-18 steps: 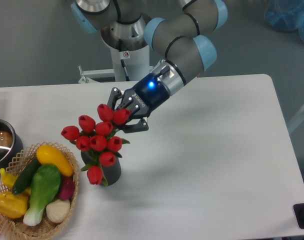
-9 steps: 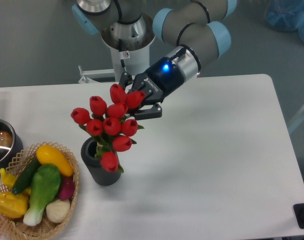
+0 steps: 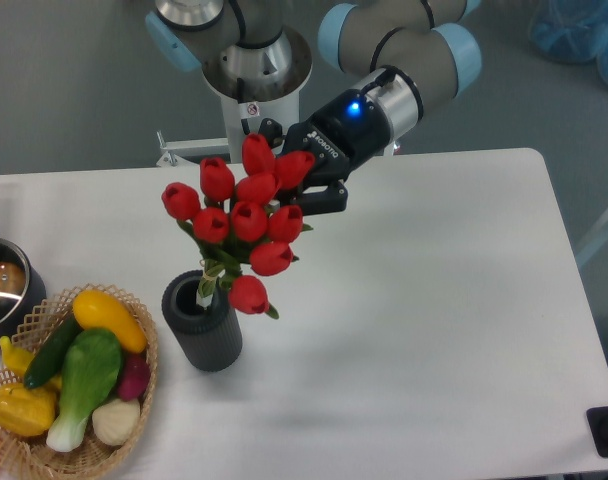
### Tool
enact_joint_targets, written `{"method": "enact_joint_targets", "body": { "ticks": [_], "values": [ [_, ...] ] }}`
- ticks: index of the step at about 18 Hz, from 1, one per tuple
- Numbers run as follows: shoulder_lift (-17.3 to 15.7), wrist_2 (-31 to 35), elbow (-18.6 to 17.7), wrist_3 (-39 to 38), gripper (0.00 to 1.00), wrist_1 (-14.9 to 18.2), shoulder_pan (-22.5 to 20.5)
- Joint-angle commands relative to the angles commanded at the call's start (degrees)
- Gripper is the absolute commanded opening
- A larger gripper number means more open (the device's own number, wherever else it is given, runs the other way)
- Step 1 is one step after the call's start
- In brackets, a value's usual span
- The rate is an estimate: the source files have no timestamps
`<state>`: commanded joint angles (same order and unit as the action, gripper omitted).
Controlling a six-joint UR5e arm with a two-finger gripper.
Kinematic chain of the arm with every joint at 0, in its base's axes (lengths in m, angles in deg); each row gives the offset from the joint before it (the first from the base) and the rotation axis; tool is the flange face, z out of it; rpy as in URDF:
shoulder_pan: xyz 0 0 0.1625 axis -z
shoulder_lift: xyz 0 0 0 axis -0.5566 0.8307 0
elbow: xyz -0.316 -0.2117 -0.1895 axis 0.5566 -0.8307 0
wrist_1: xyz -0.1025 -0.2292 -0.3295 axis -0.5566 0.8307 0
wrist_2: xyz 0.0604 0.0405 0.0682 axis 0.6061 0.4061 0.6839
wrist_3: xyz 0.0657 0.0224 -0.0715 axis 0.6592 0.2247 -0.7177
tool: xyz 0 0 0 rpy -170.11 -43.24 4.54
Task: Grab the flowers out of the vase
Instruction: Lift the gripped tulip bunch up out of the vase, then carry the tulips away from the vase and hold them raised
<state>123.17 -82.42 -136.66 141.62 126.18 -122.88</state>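
Observation:
The flowers (image 3: 246,222), a bunch of red tulip buds with green leaves, hang in the air up and to the right of the vase (image 3: 204,325). The lower stem ends still reach the vase's mouth. The vase is dark grey, ribbed and upright on the white table (image 3: 434,300). My gripper (image 3: 292,180) is shut on the top of the bunch; its fingertips are partly hidden behind the buds.
A wicker basket (image 3: 44,455) with yellow and green toy vegetables stands at the front left, close to the vase. A steel pot (image 3: 2,290) with a blue handle sits at the left edge. The robot base (image 3: 249,95) stands behind the table.
My gripper has moved up and to the right with the flowers in it. The bunch has risen higher, but its lower stem ends are still in the vase's mouth. The vase has stayed in place.

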Motion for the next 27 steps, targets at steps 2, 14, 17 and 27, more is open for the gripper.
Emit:
{"method": "enact_joint_targets", "body": {
  "ticks": [2,14,17,27],
  "values": [
    [-0.18,-0.27,0.17,-1.05,0.00,-0.09,-0.70],
    [0.52,0.60,4.39,-2.20,0.00,-0.09,-4.74],
    [0.61,7.09,5.62,-2.11,0.00,-0.09,-5.71],
    [1.93,32.66,8.00,-1.94,0.00,0.18,-5.36]
  ]
}}
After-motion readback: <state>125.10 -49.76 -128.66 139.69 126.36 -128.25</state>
